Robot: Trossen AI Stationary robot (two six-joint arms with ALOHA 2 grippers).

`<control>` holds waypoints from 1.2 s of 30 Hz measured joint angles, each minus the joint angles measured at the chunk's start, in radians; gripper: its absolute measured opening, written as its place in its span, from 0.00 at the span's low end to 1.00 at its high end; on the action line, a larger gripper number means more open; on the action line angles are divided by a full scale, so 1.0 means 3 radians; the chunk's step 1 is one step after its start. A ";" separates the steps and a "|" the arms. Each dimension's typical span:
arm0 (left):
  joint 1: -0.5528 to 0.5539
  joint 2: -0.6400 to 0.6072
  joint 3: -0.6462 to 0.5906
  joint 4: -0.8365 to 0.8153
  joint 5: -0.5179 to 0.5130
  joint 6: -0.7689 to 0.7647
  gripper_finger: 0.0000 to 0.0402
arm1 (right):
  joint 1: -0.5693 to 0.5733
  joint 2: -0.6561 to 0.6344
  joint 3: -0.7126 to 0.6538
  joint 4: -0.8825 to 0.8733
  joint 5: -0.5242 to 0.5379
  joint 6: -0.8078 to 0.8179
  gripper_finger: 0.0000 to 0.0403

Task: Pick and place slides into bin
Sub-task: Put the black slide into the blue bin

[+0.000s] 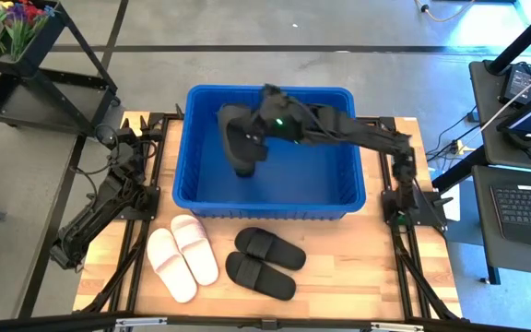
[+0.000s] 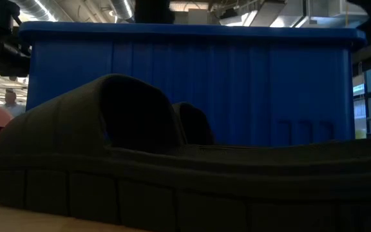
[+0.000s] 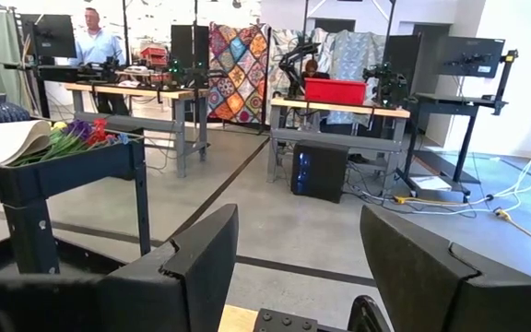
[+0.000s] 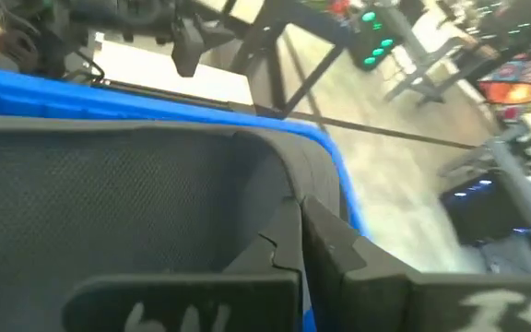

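High view: the right arm reaches from the right side of the frame over the blue bin (image 1: 353, 189), which sits at the upper centre of the wooden surface (image 1: 339, 277). The right hand (image 1: 244, 138) is above the left half of the bin's interior, fingers pinched together on a black slide (image 1: 242, 148) that hangs below it, inside the bin's outline. Whether that slide touches the bin floor cannot be told.

On the surface below the bin in the frame, a pale pair of slides (image 1: 182, 256) lies side by side at lower left of centre, angled a little. Just to its right lies a black pair (image 1: 264, 261), also side by side and angled, near the bin's front wall but apart from it.

The left arm is folded along the left edge of the surface, well away from the bin; the left hand (image 1: 123, 140) is at its upper end, near the bin's upper left corner. In the left wrist view its two dark fingers (image 3: 201, 267) stand wide apart with nothing between them, facing the room.

The low view is filled by one black slide (image 2: 172, 174) close to the camera, with the bin's ribbed blue wall (image 2: 269, 84) behind it.

The right wrist view shows the closed fingers (image 4: 330, 249) pressed onto the slide's dark textured surface (image 4: 118, 203), the bin's blue rim (image 4: 155, 101) behind.
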 joint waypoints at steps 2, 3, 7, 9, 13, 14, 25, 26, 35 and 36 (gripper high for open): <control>-0.0001 0.0000 0.0000 -0.0001 0.0001 0.0000 0.56 | -0.0124 0.0145 0.0000 0.0117 -0.0166 -0.0061 0.00; -0.0001 0.0000 0.0000 0.0000 0.0001 0.0000 0.56 | -0.0172 0.0216 0.0000 0.0200 -0.0212 -0.0085 0.00; 0.0000 0.0000 0.0001 0.0000 0.0001 0.0000 0.56 | -0.0283 0.0543 0.0000 0.0460 -0.0249 -0.0129 0.00; 0.0000 0.0000 0.0001 0.0000 0.0001 0.0000 0.56 | -0.0311 0.0705 0.0000 0.0556 -0.0258 -0.0143 0.00; 0.0000 0.0000 0.0001 0.0000 0.0001 0.0005 0.56 | -0.0334 0.0974 -0.0002 0.0684 -0.0258 -0.0308 0.00; 0.0000 0.0000 0.0000 0.0000 0.0001 0.0006 0.56 | -0.0336 0.1040 -0.0002 0.0731 -0.0263 -0.0311 0.00; 0.0000 0.0000 0.0000 -0.0001 0.0000 0.0008 0.56 | -0.0358 0.1521 -0.0003 0.1278 -0.0207 -0.0698 0.00; 0.0000 0.0000 0.0001 0.0000 0.0000 0.0008 0.56 | -0.0372 0.1552 -0.0003 0.1310 -0.0205 -0.0699 0.00; 0.0000 0.0000 0.0000 -0.0001 0.0000 0.0009 0.56 | -0.0485 0.1726 -0.0002 0.1415 -0.0193 -0.0651 0.00; 0.0000 0.0000 0.0000 -0.0001 0.0001 0.0009 0.56 | -0.0496 0.1731 0.0000 0.1461 -0.0195 -0.0651 0.01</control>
